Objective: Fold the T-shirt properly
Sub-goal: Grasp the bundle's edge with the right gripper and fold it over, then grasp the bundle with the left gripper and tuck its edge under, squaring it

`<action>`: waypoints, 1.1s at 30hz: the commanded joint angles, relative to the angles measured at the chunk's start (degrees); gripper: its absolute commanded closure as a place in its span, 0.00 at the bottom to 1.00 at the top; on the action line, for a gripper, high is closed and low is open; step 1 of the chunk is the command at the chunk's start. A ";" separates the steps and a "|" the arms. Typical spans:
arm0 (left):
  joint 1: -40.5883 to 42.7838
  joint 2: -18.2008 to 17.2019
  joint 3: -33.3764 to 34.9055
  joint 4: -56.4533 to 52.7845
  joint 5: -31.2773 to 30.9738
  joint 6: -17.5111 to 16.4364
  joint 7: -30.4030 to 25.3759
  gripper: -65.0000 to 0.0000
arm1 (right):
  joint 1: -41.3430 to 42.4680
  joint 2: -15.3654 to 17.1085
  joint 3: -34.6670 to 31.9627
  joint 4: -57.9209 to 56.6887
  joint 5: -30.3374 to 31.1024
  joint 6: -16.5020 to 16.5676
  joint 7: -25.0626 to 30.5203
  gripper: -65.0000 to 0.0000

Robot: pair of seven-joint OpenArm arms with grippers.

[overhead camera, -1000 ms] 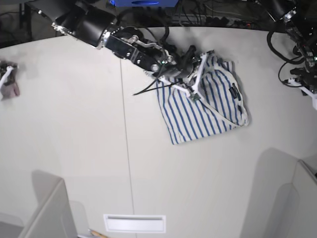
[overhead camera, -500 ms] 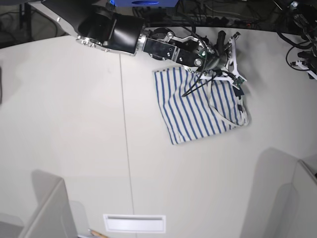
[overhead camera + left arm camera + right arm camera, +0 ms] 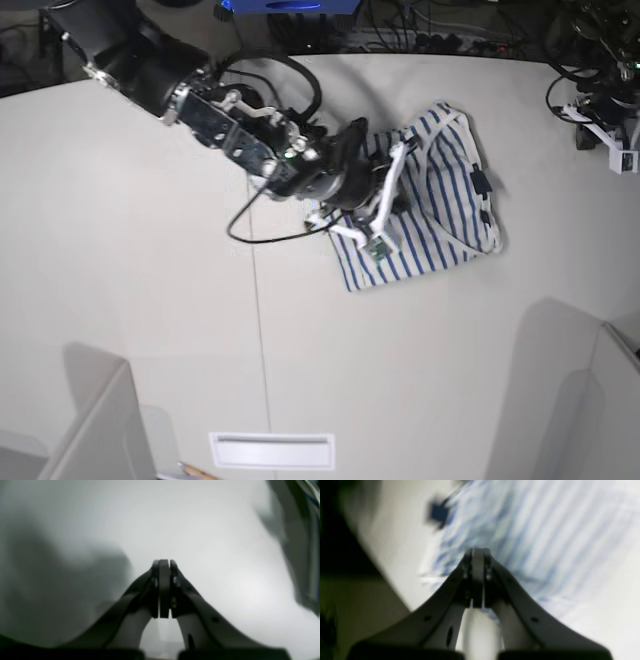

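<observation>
Shirt (image 3: 440, 215) lies on the far right part of the bench (image 3: 130, 260), already folded to a compact striped block, collar trim and dark label on its right side. My read: late stage, smoothing or finishing, not a fresh fold.

Right gripper (image 3: 385, 205) is high over the shirt's left half. In the right wrist view its jaws are pressed together with no cloth between them; striped fabric is blurred beyond the tips. The tips are clear of the cloth.

Left gripper (image 3: 163, 587) also pressed together, holding nothing, over bare bench. Its arm is moving at the far right edge, well apart from the shirt.

Next move, as I judge it: flatten the raised collar side.

In the way: the right arm's loose black cable (image 3: 265, 222) hangs beside the shirt's left edge. Slot (image 3: 271, 450) at near edge is well clear.
</observation>
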 commanded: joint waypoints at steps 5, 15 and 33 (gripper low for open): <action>-0.21 1.26 1.33 0.62 -13.01 -0.47 -1.58 0.92 | -7.42 5.29 12.16 8.50 0.73 0.23 0.36 1.00; -4.16 2.32 12.50 -3.51 -21.27 -0.47 -1.58 0.00 | -16.48 7.14 19.02 9.11 0.56 0.49 0.80 1.00; -13.30 -0.14 29.99 -17.49 -21.18 16.01 -1.76 0.67 | -21.31 7.05 33.79 9.11 0.56 0.41 0.80 1.00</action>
